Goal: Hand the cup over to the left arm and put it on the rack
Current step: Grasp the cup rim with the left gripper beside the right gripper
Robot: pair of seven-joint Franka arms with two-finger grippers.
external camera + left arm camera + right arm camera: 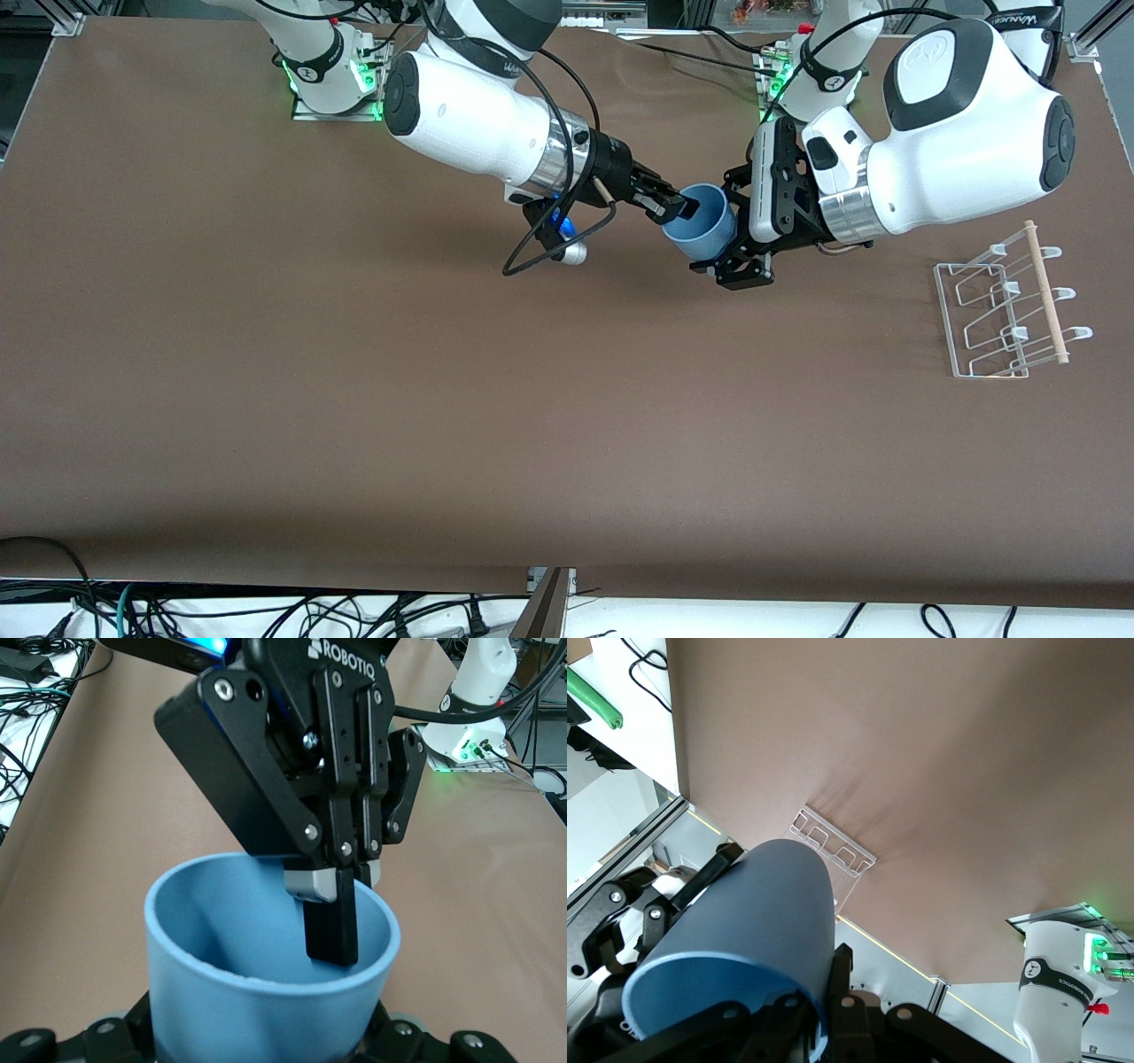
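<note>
Between the two grippers, held up over the middle of the table, is the cup (pixel 701 232), a small light-blue tumbler lying tilted with its mouth toward the right arm. The right gripper (pixel 675 207) is clamped on the cup's rim, one finger inside the mouth and one outside. The left gripper (pixel 737 232) is at the cup's base end with its fingers spread on either side of the body; whether they press on it I cannot tell. The rack (pixel 1005 306) stands well apart, toward the left arm's end of the table.

My judgement is that the cup could drop or twist if the right gripper lets go before the left one has closed firmly, since the tapered plastic wall may slip.

The left wrist view and the front view show the right gripper's finger (pixel 330 926) reaching inside the cup (pixel 266 983). Only the right wrist view shows the cup's outer wall (pixel 740 926) lined up with the rack (pixel 830 842) past it
</note>
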